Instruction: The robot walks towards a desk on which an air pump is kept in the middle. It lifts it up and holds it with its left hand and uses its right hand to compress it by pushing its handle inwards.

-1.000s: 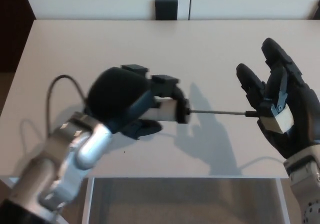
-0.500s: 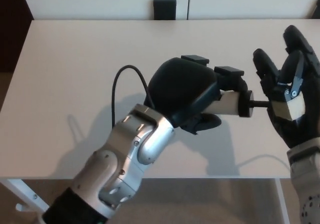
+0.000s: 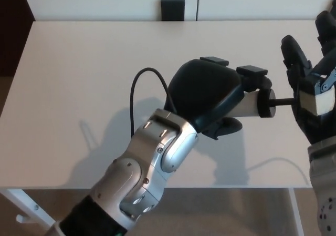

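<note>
My left hand point(image 3: 207, 96) is shut on the air pump's white barrel point(image 3: 251, 104) and holds it level above the white desk point(image 3: 79, 78). A short stretch of the thin piston rod point(image 3: 283, 101) sticks out of the barrel's black end cap toward the right. Its far end meets the palm of my right hand point(image 3: 315, 89), where the pale handle point(image 3: 317, 102) lies against the palm. That hand's fingers are spread and upright, not wrapped around the handle. My left hand's black cable point(image 3: 137, 86) loops up behind my left wrist.
A black rectangular object point(image 3: 172, 9) sits at the desk's far edge against the white wall. The desk's near edge runs just below my left forearm, with floor and a white desk leg point(image 3: 23, 204) under it. A dark opening lies at the far left.
My left hand has carried the pump rightward, and the rod showing between barrel and right palm went from long to short. My right hand has drifted right and up.
</note>
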